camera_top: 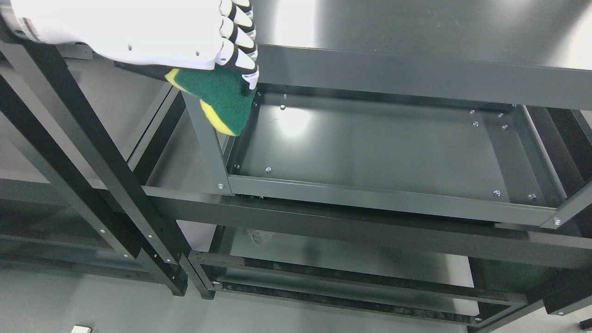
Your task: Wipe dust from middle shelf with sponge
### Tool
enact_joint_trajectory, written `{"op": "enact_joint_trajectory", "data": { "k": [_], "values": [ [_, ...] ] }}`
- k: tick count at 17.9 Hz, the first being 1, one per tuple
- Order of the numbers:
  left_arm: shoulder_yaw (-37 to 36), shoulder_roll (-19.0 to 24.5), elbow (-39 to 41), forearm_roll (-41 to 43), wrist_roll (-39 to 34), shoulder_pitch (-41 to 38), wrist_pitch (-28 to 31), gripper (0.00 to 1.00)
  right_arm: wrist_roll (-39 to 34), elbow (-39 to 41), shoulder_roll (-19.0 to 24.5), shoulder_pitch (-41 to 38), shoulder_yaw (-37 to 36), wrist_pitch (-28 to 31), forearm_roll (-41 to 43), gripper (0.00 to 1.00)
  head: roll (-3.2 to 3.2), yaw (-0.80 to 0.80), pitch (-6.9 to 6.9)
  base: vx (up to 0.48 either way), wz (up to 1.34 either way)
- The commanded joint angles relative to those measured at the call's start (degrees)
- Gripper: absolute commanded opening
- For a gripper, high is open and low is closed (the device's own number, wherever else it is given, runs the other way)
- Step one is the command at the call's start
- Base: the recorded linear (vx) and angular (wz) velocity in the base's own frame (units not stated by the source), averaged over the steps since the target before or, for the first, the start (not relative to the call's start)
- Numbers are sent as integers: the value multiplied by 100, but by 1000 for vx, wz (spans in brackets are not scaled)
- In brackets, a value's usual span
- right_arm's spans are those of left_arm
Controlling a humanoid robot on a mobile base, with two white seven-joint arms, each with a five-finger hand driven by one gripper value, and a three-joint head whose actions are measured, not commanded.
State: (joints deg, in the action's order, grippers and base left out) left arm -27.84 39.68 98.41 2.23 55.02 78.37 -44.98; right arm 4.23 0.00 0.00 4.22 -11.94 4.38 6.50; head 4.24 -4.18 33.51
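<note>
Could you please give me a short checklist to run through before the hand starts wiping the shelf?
1. Sponge gripped by left hand: ok.
2. Green scouring side faces the camera; which side faces the shelf: cannot tell.
3. Sponge touching the middle shelf: not ok, it is held above the shelf's near-left corner.
4. Shelf surface free of objects: ok, only bolts show.
5. Corner post under the sponge may obstruct lowering: cannot tell.

one robot hand (185, 41), one sponge (222, 99), one shelf (370, 152)
</note>
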Motion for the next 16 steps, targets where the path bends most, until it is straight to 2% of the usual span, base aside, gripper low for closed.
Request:
{"op": "enact_joint_trajectory", "data": {
  "k": [1,3,5,7,8,12,16],
  "values": [
    [-257,-2101,-541,1234,-316,56,-2,2,-1,100,-100,0,-1,1,0,100,0,0,0,-5,20],
    [-248,-3093,-970,1709,-343,73,-2,1,-1,100,-100,0,-1,1,0,100,0,0,0,-3,12],
    [-257,-3868,-1549,2034,-404,248,-2,1,-1,100,-100,0,-1,1,0,100,0,0,0,0,0],
    [-292,-3868,-2078,2299,-614,337,-2,1,-1,100,-100,0,-1,1,0,100,0,0,0,0,0],
    [-553,-3868,-2315,2396,-867,381,-2,1,-1,100,-100,0,-1,1,0,100,0,0,0,0,0],
    [-1433,-3868,-2554,2397,-2063,521,23,1,-1,100,-100,0,-1,1,0,100,0,0,0,0,0],
    [-2312,-3868,-2765,2160,-2969,583,726,2,-1,100,-100,0,-1,1,0,100,0,0,0,0,0]
  ]
}}
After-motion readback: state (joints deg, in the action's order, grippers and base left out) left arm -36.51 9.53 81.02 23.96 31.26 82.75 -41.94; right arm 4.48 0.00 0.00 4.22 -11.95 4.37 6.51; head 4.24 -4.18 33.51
